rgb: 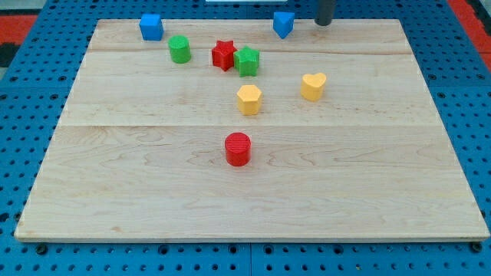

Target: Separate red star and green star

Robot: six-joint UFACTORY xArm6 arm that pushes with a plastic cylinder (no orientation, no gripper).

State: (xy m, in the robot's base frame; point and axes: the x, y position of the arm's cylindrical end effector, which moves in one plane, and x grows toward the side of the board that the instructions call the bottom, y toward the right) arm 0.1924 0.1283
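Observation:
The red star (222, 55) and the green star (248, 61) lie touching side by side near the view's top middle of the wooden board (245, 184), red on the left. My tip (324, 24) is at the board's top edge, to the upper right of both stars and just right of a blue block (283, 24). It touches no block.
A green cylinder (179, 49) stands left of the red star. A blue cube (151, 27) is at the top left. A yellow hexagon (248, 100) and a yellow heart (313, 87) lie below the stars. A red cylinder (238, 149) stands near the middle.

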